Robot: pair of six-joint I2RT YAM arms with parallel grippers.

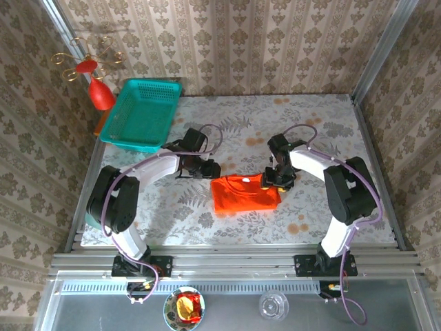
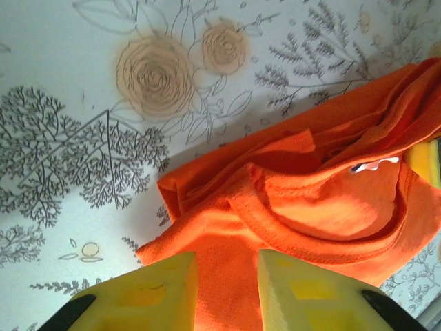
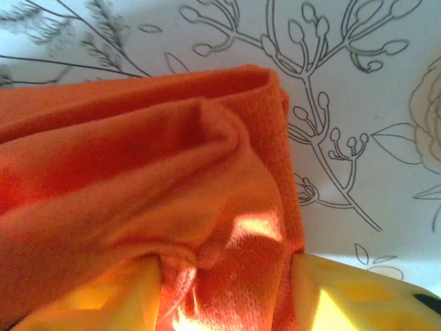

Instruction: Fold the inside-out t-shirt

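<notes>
Folded orange t-shirt lies on the desk; left pincer part-open above the cloth, gripping nothing; right pincer straddles bunched fabric, grip unclear.

Shirt lies centre of surface. Left gripper at its upper-left edge, right gripper at its upper-right. Basket upper left of frame; ornament left of it.

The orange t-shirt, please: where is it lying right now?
In the top view, the t-shirt lies mid-table, between the left gripper and right gripper.
</notes>
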